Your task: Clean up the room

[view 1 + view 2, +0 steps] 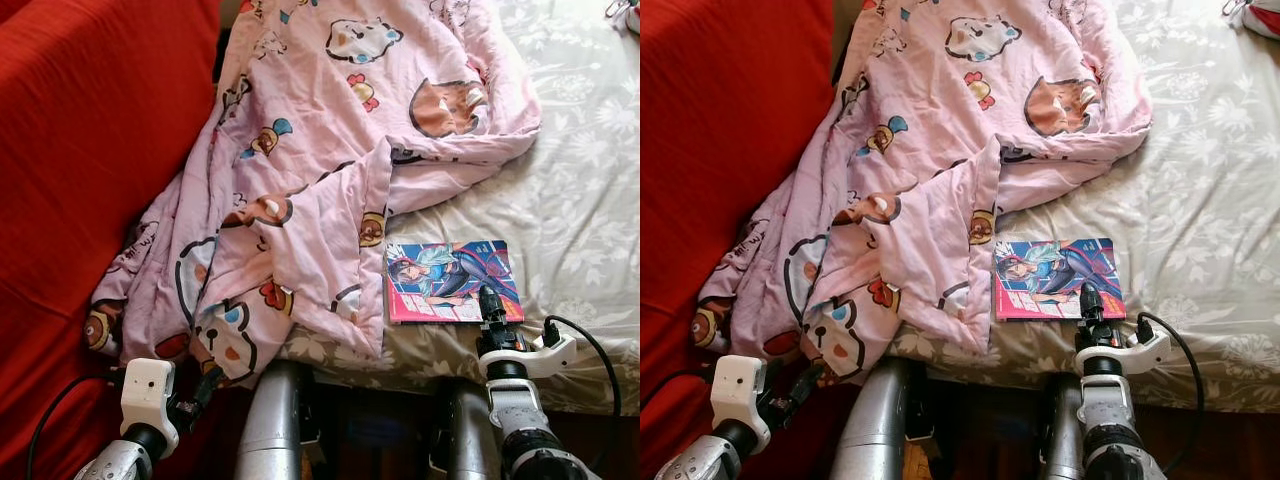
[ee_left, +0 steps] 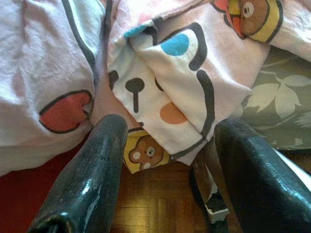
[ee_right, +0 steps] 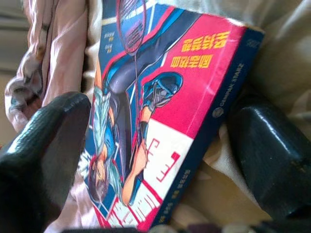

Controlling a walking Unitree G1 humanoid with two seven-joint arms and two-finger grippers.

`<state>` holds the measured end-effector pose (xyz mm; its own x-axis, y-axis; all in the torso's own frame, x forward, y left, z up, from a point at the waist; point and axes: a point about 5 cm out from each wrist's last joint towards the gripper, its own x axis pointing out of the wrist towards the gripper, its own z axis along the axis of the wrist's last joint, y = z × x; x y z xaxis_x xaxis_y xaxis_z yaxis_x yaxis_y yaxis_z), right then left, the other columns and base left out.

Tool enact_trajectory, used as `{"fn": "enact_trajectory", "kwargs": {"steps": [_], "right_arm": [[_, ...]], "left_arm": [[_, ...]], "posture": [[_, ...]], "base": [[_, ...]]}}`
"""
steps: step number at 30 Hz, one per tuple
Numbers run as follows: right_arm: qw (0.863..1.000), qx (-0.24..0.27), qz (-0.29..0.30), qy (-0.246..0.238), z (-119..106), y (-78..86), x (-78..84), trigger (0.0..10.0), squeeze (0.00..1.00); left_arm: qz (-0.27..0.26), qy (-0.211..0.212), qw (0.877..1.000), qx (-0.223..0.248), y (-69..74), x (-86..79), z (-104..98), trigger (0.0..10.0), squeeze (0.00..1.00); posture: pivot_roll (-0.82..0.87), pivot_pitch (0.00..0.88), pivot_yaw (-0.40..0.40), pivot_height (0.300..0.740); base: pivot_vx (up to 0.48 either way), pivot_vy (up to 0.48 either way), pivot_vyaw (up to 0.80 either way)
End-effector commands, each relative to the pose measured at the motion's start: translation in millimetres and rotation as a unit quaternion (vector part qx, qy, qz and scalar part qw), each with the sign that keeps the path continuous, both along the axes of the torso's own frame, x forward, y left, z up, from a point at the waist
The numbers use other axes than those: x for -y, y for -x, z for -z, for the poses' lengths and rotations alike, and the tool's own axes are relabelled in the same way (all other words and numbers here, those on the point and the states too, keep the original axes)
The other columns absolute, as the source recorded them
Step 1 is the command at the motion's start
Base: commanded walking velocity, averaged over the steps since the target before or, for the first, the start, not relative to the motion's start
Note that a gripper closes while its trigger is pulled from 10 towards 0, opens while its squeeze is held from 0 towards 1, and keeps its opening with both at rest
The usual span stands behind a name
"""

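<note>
A comic book with a red and blue cover lies flat on the bed near its front edge, beside a rumpled pink cartoon blanket. My right gripper is at the book's near edge. In the right wrist view it is open, with the book between its two black fingers. My left gripper is low at the left, open, just below the blanket's hanging corner. Nothing is held between its fingers.
The bed's grey floral sheet stretches to the right and back. A red cloth-covered surface rises along the left. Wooden floor shows under the bed edge. A small object sits at the far right corner.
</note>
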<state>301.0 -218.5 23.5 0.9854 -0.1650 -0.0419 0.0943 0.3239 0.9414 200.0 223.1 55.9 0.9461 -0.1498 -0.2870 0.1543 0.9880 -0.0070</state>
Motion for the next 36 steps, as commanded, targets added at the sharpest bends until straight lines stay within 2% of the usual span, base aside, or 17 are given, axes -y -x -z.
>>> {"fn": "enact_trajectory", "kwargs": {"steps": [1, 4, 5, 7, 8, 9, 10, 12, 14, 18, 26, 34, 36], "right_arm": [[0.998, -0.035, 0.009, -0.050, 13.3, 6.9, -8.2, 10.0, 0.00], [0.997, -0.054, 0.032, -0.039, 15.6, 9.4, -3.3, 10.0, 0.00], [0.996, -0.072, 0.058, -0.017, 18.8, 15.1, 4.7, 10.0, 0.00], [0.993, -0.086, 0.082, -0.013, 22.0, 20.3, 11.7, 10.0, 0.00], [0.988, -0.103, 0.111, -0.015, 28.4, 30.6, 20.9, 10.0, 0.00], [0.988, -0.103, 0.111, -0.015, 28.4, 30.6, 20.9, 10.0, 0.00], [0.984, -0.123, 0.131, -0.009, 36.1, 42.6, 28.2, 10.0, 0.00], [0.978, -0.150, 0.148, -0.004, 47.1, 58.8, 32.8, 10.0, 0.00], [0.974, -0.162, 0.156, -0.006, 54.3, 69.1, 32.1, 10.0, 0.00], [0.975, -0.166, 0.148, -0.002, 61.4, 79.0, 26.5, 10.0, 0.00], [0.973, -0.174, 0.154, -0.006, 67.2, 85.8, 17.0, 10.0, 0.00], [0.969, -0.175, 0.173, 0.002, 69.0, 96.9, 25.5, 10.0, 0.00], [0.971, -0.159, 0.177, 0.010, 67.6, 101.4, 30.2, 10.0, 0.00]], "left_arm": [[0.001, -0.009, 1.000, -0.024, 8.1, -2.5, 5.7, 10.0, 0.00], [0.007, -0.010, 1.000, -0.025, 8.6, -0.3, 7.7, 10.0, 0.00], [0.003, -0.010, 1.000, -0.025, 8.1, -1.0, 8.0, 10.0, 0.00], [0.002, -0.010, 1.000, -0.025, 7.1, -1.0, 8.3, 10.0, 0.00], [0.001, -0.009, 1.000, -0.025, 7.8, -1.0, 8.9, 10.0, 0.00], [0.001, -0.009, 1.000, -0.025, 7.8, -1.0, 8.9, 10.0, 0.00], [0.000, -0.010, 1.000, -0.026, 10.1, -2.0, 10.2, 10.0, 0.00], [0.000, -0.011, 1.000, -0.028, 10.9, -3.0, 11.3, 10.0, 0.00], [-0.001, -0.012, 1.000, -0.028, 11.8, -3.8, 12.3, 10.0, 0.00], [-0.001, -0.013, 1.000, -0.027, 12.1, -3.4, 12.1, 10.0, 0.00], [0.005, -0.011, 1.000, -0.024, 10.0, 1.4, 13.1, 10.0, 0.00], [0.004, -0.011, 1.000, -0.021, 8.8, 1.4, 13.2, 10.0, 0.00], [0.004, -0.010, 1.000, -0.019, 8.2, 2.6, 13.6, 10.0, 0.00]], "posture": [[0.30, 0.347, 0.191, 0.590], [0.30, 0.358, 0.184, 0.590], [0.28, 0.336, 0.182, 0.590], [0.28, 0.345, 0.177, 0.590], [0.28, 0.342, 0.176, 0.590], [0.28, 0.342, 0.176, 0.590], [0.28, 0.327, 0.175, 0.590], [0.27, 0.315, 0.169, 0.590], [0.26, 0.304, 0.166, 0.590], [0.26, 0.304, 0.166, 0.590], [0.25, 0.300, 0.157, 0.590], [0.24, 0.293, 0.149, 0.590], [0.24, 0.292, 0.148, 0.590]], "base": [[0.000, 0.000, 0.00], [0.000, 0.000, 0.00], [0.000, 0.000, 0.00], [0.000, 0.000, 0.00], [0.000, 0.000, 0.00], [0.000, 0.000, 0.00], [0.000, 0.000, 0.00], [0.000, 0.000, 0.00], [0.000, 0.000, 0.00], [0.000, 0.000, 0.00], [0.000, 0.000, 0.00], [0.000, 0.000, 0.00], [0.000, 0.000, 0.00]]}}
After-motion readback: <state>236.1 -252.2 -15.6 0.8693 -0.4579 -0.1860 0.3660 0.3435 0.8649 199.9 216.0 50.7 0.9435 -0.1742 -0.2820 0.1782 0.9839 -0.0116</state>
